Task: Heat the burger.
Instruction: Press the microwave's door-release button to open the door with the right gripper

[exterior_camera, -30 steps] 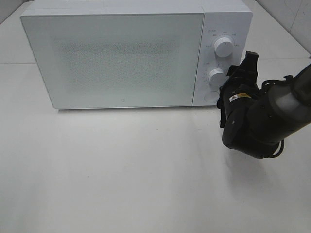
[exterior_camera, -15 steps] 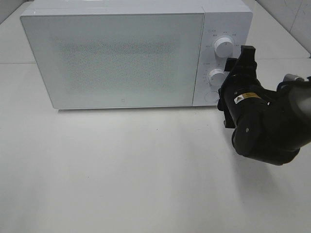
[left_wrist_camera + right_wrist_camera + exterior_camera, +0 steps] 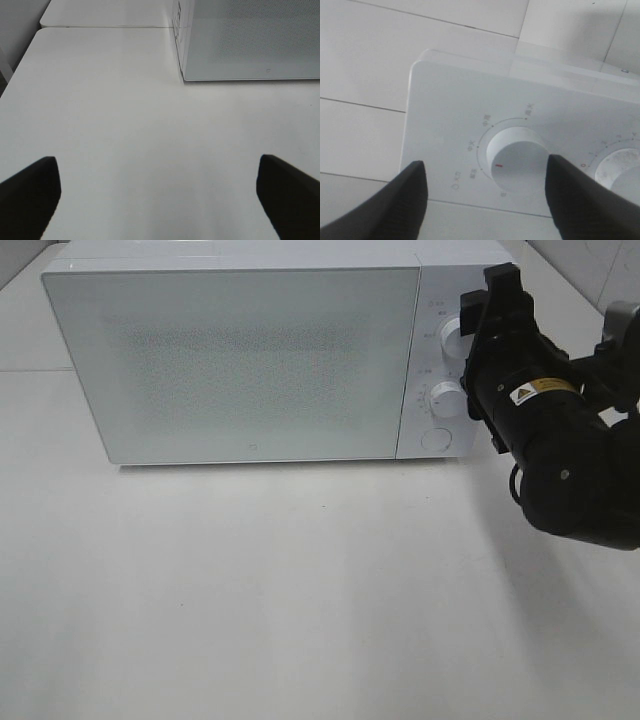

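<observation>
Microwave (image 3: 240,360) sits at the back of the desk (image 3: 300,590) with its door (image 3: 240,440) shut. The burger isn't visible in any view. My guess is it's behind that frosted door, but I can't confirm it.

Right claw (image 3: 485,160) is up at the control panel with its jaws apart, straddling the upper knob (image 3: 517,152) and gripping nothing. One finger (image 3: 570,200) is right at the knob's rim; the other (image 3: 395,205) stands clear of it. That placement makes sense because door-shut leaves only dial setting, and the wrist is squared to the panel so closing should centre on the knob.

Left claw (image 3: 157,159) is fully open and empty, held high over bare desk off the microwave's left front corner. It's parked out of the way, I reckon.

Clearances:
- Lower knob (image 3: 445,398) sits just beside the upper one, so the far finger has little room on that side.
- The panel's outer edge is close on the other side.
- Right arm bulk overhangs the desk right of the microwave; wall is near.
- In front of the door there's plenty of swing room.
- The desk edge runs along one side in the left wrist view.
</observation>
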### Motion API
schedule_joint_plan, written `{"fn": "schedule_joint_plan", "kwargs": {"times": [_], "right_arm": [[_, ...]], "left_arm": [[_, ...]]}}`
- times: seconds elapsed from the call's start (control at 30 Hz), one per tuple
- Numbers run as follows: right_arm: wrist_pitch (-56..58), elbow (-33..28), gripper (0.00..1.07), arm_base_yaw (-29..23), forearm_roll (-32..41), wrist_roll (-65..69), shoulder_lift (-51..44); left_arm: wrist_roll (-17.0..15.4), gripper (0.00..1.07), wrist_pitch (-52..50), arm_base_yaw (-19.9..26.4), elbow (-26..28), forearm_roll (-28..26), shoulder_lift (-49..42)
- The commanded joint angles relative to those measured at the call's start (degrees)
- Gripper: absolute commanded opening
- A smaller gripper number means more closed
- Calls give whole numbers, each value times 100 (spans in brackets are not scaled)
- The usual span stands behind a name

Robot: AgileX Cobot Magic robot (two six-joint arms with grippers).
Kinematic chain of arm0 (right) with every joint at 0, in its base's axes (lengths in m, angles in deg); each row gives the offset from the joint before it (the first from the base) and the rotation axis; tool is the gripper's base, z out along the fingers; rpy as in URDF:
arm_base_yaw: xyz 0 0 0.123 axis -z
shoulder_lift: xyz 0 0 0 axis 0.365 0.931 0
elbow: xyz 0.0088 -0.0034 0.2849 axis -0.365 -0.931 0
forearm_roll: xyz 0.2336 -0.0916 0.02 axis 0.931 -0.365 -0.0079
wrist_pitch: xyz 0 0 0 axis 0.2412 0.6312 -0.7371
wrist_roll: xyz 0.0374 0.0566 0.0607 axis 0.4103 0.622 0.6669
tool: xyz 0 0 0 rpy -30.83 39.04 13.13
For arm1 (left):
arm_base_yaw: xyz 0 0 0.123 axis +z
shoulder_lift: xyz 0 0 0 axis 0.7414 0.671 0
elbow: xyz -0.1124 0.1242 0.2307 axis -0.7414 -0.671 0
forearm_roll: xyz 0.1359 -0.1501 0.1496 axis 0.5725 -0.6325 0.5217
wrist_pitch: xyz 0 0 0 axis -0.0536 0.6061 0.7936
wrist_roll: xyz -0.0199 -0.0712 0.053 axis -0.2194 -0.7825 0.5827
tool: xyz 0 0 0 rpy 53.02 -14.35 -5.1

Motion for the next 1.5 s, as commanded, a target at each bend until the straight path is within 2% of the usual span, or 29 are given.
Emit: {"fn": "schedule_joint_plan", "kwargs": {"times": [0.03,0.23,0.27,0.3,0.37,0.63,1.17,1.5], "right_arm": [[659,-11,65,-23,46,-957,-367],[1243,-11,65,-17,355,-2464,-768],[1501,-11,65,-17,504,-3197,-877],[1501,-11,65,-17,504,-3197,-877],[1742,-11,65,-17,756,-4228,-980],[1862,-11,65,-17,940,-5936,-1020],[2727,0,65,-11,928,-8027,-1112],[3421,0,65,-11,722,-8531,-1644]], "left_arm": [[0,103,-52,17,-23,-17,-155],[0,103,-52,17,-23,-17,-155],[0,103,-52,17,-23,-17,-155],[0,103,-52,17,-23,-17,-155],[0,103,-52,17,-23,-17,-155],[0,103,-52,17,-23,-17,-155],[0,103,-52,17,-23,-17,-155],[0,103,-52,17,-23,-17,-155]]}}
